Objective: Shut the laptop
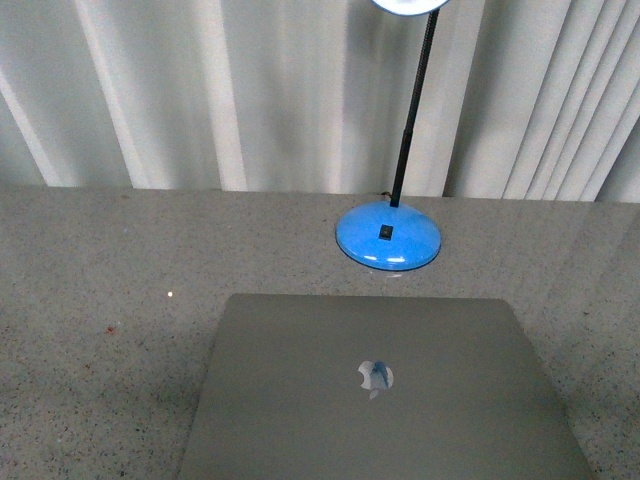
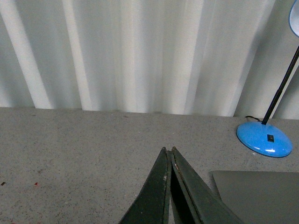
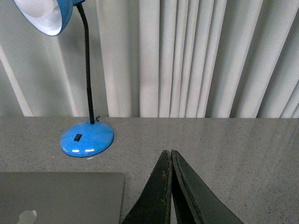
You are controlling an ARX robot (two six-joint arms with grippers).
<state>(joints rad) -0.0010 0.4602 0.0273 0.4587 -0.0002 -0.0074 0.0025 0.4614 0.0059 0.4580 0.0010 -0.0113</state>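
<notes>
Laptop (image 1: 385, 385) lies shut, lower centre of front view, apple logo up (blue lamp (image 1: 388, 237) behind it). Left gripper (image 2: 168, 150) and right gripper (image 3: 167, 152) both clenched, empty, flanking it, not touching.

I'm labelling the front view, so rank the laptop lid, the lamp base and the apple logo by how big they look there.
1. Laptop lid, cut off by the frame's bottom edge.
2. Lamp base.
3. Apple logo.
</notes>
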